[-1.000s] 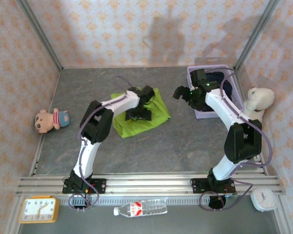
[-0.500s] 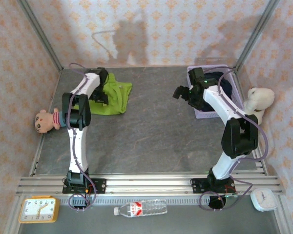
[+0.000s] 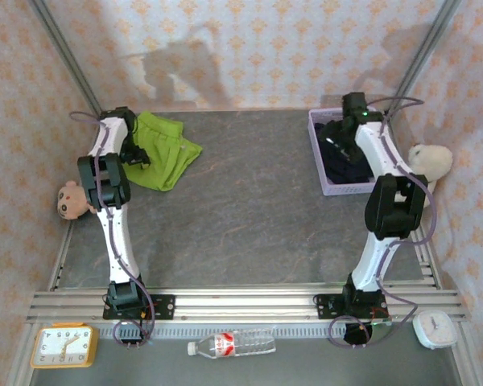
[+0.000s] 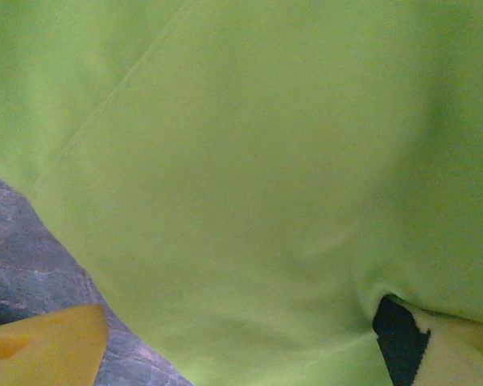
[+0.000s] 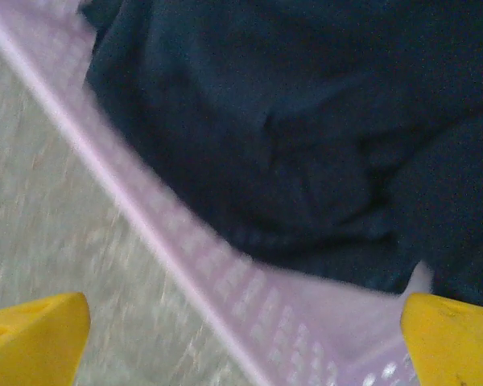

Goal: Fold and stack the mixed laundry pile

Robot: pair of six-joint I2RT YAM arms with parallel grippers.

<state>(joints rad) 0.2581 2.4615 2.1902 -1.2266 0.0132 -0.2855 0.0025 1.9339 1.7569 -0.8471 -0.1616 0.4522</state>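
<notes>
The lime-green garment (image 3: 163, 149) lies crumpled at the far left of the table, near the back wall. My left gripper (image 3: 135, 153) rests on its left edge. In the left wrist view the green cloth (image 4: 258, 177) spreads across the space between the widely parted jaws of the left gripper (image 4: 249, 354), and one yellow fingertip (image 4: 40, 346) sits over bare table. The dark navy garment (image 3: 338, 169) lies inside the lavender basket (image 3: 315, 153). My right gripper (image 3: 344, 138) hangs open over the basket. Its jaws (image 5: 241, 338) straddle the basket wall (image 5: 225, 273), with navy cloth (image 5: 306, 121) beyond.
A white plush toy (image 3: 429, 161) leans against the right wall beside the basket. A small doll (image 3: 71, 199) lies at the left wall near the left arm. A clock (image 3: 63, 344), a bottle (image 3: 229, 345) and a white timer (image 3: 435, 328) sit in front of the rail.
The left arm swung from the table's middle to the far left corner, and the green garment went with it. The right gripper moved from beside the basket to over it.
</notes>
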